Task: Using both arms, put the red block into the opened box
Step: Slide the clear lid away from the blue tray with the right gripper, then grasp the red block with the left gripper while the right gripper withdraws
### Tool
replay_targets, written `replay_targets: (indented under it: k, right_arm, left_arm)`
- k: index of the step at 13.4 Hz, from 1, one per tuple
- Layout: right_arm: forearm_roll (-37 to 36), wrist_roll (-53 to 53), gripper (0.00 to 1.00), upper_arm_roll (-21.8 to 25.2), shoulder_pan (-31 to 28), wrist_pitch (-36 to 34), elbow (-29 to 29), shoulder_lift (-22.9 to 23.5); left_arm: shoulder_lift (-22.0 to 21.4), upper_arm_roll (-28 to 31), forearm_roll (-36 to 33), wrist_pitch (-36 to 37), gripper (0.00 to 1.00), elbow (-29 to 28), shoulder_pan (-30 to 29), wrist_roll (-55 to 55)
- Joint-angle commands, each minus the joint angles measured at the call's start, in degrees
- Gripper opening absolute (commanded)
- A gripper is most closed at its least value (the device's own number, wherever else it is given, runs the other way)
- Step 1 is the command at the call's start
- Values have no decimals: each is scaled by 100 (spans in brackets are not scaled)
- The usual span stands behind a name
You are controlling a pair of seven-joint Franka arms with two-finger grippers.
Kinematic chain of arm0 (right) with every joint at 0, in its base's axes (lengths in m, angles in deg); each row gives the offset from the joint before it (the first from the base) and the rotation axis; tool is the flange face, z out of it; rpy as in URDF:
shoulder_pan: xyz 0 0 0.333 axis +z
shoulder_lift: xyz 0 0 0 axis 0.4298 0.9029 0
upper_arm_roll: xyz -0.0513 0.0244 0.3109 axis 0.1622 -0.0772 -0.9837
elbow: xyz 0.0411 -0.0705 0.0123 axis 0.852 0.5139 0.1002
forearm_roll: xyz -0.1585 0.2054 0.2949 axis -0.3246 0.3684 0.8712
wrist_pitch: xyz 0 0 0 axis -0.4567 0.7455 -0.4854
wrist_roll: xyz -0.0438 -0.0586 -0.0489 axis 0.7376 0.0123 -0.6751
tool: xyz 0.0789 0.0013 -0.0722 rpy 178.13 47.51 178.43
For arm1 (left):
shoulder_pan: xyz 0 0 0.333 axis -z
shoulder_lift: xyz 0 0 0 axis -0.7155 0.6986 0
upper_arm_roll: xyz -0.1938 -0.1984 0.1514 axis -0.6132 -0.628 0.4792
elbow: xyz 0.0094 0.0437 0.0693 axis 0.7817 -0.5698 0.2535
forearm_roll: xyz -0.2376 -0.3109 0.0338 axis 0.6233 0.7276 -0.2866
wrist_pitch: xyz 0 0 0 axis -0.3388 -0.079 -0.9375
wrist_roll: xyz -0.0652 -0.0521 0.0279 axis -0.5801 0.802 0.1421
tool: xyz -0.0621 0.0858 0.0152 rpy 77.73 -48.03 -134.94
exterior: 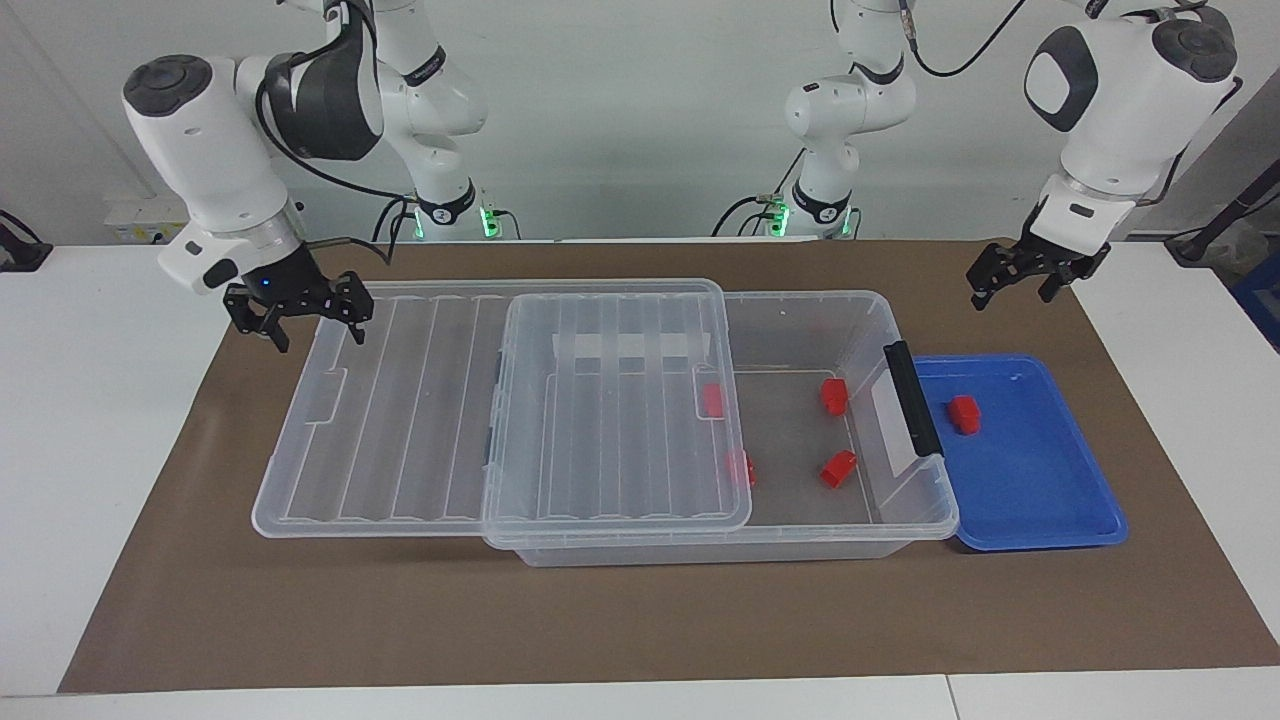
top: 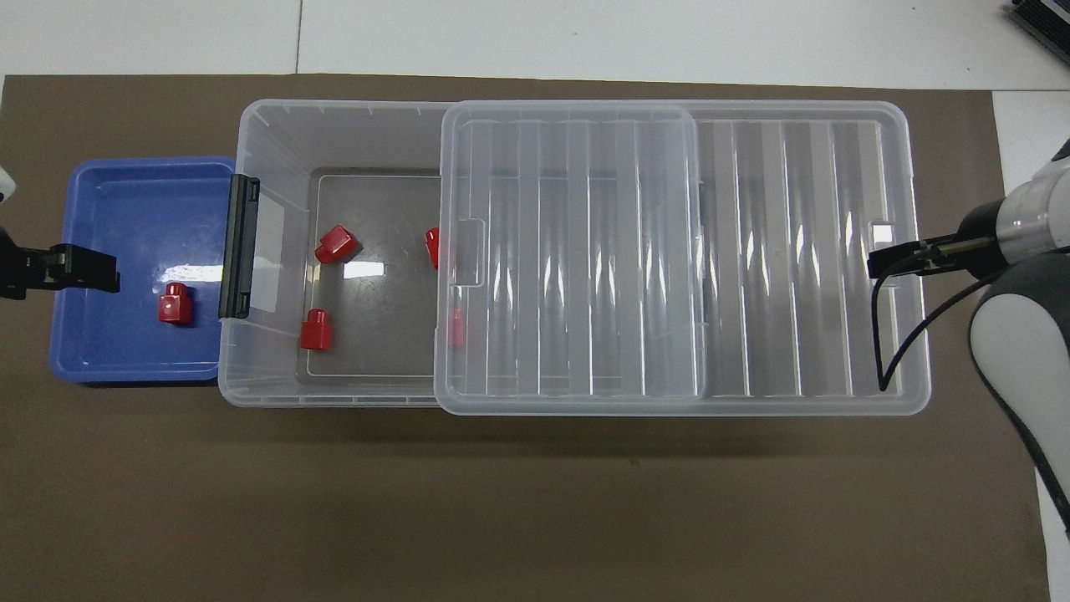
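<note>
The box (exterior: 905, 505), a large clear plastic storage bin with a dark grey end handle (exterior: 911, 398), stands lengthwise on the brown mat (exterior: 620, 620). Its ribbed transparent lid (exterior: 400, 420) is slid toward the right arm's end of the table, which leaves the part of the box beside the handle uncovered.

The red block (exterior: 964, 413) lies in the shallow blue tray (exterior: 1040, 500), which sits just beside the handle end of the box, toward the left arm's end of the table. Four other red blocks lie on the floor of the box: two in the uncovered part (exterior: 834, 395) (exterior: 838, 467) and two at the edge of the lid (exterior: 711, 399) (exterior: 741, 468), partly seen through it.

The left gripper (exterior: 1018, 287) hangs in the air over the tray, its jaws spread and holding nothing. The right gripper (exterior: 312, 322) hangs over the end of the lid that overhangs the box, its jaws spread and holding nothing.
</note>
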Motion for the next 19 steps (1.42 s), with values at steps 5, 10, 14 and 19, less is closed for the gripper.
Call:
replay_targets:
  k: [5, 10, 14, 19]
  right_arm:
    - [-309, 1593, 100, -25, 214, -1319, -1571, 397]
    - [-363, 1663, 100, -42, 215, -1425, -1115, -67]
    - [-319, 1637, 100, -42, 215, -1399, -745, -279]
    - [-257, 1471, 100, -25, 135, -1310, -656, -324]
  left_arm:
    - [945, -30, -5, -2071, 100, -864, -325, 419]
    - [1640, -21, -5, -3120, 100, -1393, -502, 807]
    - [1631, -21, -5, -3340, 100, -1825, -616, 763]
    - [1596, -21, -5, -3219, 53, -1887, -608, 728]
